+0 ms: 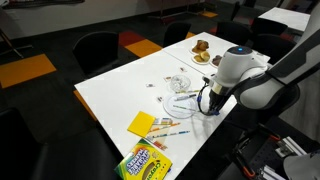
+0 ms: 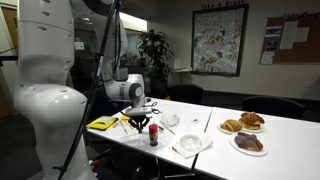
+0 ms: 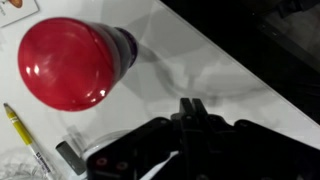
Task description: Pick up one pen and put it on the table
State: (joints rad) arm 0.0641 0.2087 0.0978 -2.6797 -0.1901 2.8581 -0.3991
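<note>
**A:** What sat nearest on the big white table?

**B:** A green-and-yellow crayon box lay at the near corner in an exterior view. Just past it was a flat yellow notepad.

**A:** And the pens?

**B:** A few thin pens lay loose on the table just beside the notepad. The wrist view showed one slim yellow pen flat on the white top, well off to the side of the claw.

**A:** How did the claw stand?

**B:** Its fingers were pressed together. I could make out nothing between them, though anything very thin there would have been too small to tell. In an exterior view the claw pointed down, low over the table near the edge. It wasn't touching the top.

**A:** Anything close to it?

**B:** A glossy red rounded container stood on the table near the claw. The same container was upright just beside the claw in an exterior view.

**A:** And farther back?

**B:** A clear plastic dish came next, then white plates of brown pastries at the far end of the table. Beyond the table stood dark chairs on dark carpet with orange carpet squares.
</note>
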